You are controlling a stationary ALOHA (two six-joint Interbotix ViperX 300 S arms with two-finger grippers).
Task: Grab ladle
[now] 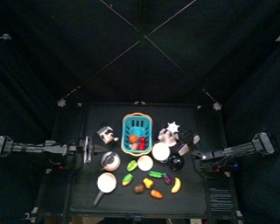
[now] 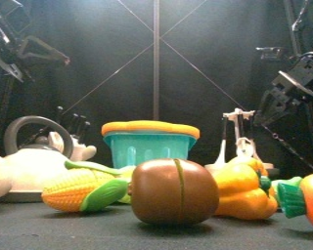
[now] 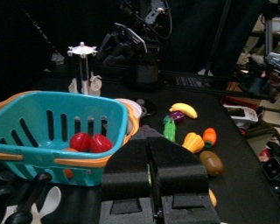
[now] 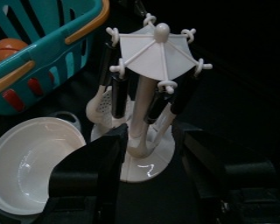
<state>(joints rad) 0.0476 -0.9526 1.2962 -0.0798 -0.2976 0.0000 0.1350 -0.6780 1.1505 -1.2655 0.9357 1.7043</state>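
Observation:
A white utensil rack [image 4: 157,52] stands on the table just right of the teal basket [image 1: 136,129]. Several dark-handled utensils hang from its hooks, one with a pale perforated head [image 4: 101,103]. I cannot tell which of them is the ladle. My right gripper [image 4: 150,179] is open, its jaws wide apart above and short of the rack's base, and nothing is held. The rack also shows in the front view [image 2: 238,137]. My left gripper [image 3: 154,188] is shut and empty, resting at the table's left, facing the basket [image 3: 55,131].
A white bowl [image 4: 31,162] lies close beside the rack's base. Toy vegetables crowd the front: corn [image 2: 81,190], a brown round piece [image 2: 175,191] and a yellow pepper [image 2: 242,190]. A kettle [image 2: 35,161] stands at the left. Red tomatoes [image 3: 90,142] lie in the basket.

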